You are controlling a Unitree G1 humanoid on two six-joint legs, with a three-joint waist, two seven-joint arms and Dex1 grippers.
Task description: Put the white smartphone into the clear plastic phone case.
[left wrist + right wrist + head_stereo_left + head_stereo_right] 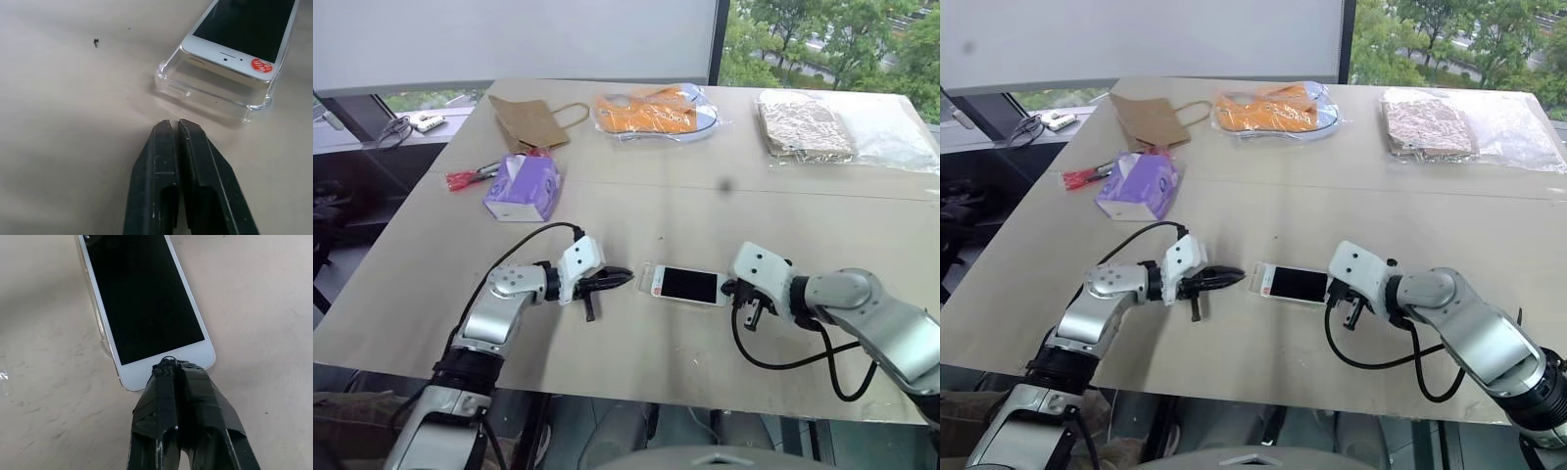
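Observation:
The white smartphone (688, 285) lies screen up at the middle of the table. It rests only partly in the clear plastic phone case (210, 93). Its end with the red sticker (261, 65) sits raised above the case's rim, not pressed down. My left gripper (173, 123) is shut and empty. Its tips point at the case's left end from a short way off, without touching it. My right gripper (170, 362) is also shut, and its tips touch the phone's right end by the white bezel. In the left eye view the two grippers (625, 277) (732, 288) flank the phone.
A purple tissue box (522, 186) and a red item (465, 178) lie to the far left. Along the back are a brown paper bag (530, 120), an orange pack in clear plastic (651, 111) and a bagged brown stack (806, 125). The table's front edge (636, 397) runs close below the arms.

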